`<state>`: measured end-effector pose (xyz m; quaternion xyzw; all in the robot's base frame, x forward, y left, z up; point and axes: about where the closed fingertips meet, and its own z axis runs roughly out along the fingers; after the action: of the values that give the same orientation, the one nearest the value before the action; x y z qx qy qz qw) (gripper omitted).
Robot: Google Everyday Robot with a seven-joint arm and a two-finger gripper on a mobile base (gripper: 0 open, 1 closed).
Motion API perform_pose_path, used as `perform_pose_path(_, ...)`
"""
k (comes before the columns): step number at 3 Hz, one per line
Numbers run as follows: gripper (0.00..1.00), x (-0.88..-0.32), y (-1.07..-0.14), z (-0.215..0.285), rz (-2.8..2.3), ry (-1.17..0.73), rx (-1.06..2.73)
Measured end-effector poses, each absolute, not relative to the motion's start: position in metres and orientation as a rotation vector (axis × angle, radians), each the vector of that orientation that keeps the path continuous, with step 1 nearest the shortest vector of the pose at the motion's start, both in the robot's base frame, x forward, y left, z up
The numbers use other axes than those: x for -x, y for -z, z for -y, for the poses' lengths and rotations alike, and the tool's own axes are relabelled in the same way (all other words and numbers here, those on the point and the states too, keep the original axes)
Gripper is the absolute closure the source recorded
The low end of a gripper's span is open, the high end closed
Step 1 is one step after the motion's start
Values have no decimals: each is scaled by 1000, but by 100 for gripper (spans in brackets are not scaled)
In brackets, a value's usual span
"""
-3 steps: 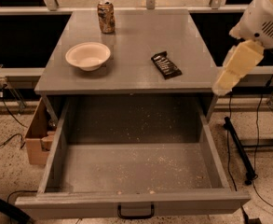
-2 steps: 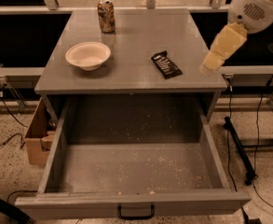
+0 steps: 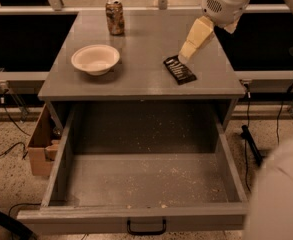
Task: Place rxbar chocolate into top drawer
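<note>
Sitting on the floor far to the left of the gripper (image 3: 183, 57) and lower in the view, a cardboard box (image 3: 38, 145) rests beside the cabinet. On the grey tabletop (image 3: 146, 44), a pale bowl (image 3: 95, 59) stands well to the gripper's left. A brown-gold can (image 3: 115, 17) stands upright, also to its left but farther back, near the rear edge. Both are well apart from the bar. The drawer (image 3: 146, 184) is pulled out below the tabletop's front edge, nearer the camera than the gripper. It has a speckled bottom and a black handle (image 3: 146, 227) on its front. The black snack bar (image 3: 180, 70) lies flat and angled on the tabletop, right under the gripper's tip. The tip is at the bar's far end, and I cannot tell whether it touches. The cream-coloured gripper slants down from the upper right, and I cannot tell whether it is spread or pressed together.
</note>
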<state>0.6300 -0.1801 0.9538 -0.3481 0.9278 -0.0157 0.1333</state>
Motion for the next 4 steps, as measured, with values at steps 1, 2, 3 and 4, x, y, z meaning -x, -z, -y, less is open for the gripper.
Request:
perform_pose_path(1, 0, -671, -921, 166, -2772, 8, 899)
perform_pose_path(2, 0, -700, -885, 152, -2824, -66, 834)
perform_pose_path(3, 0, -717, -859, 134, -2842, -114, 821)
perform_pose_path(4, 0, -726, -836, 120, -2867, -116, 854)
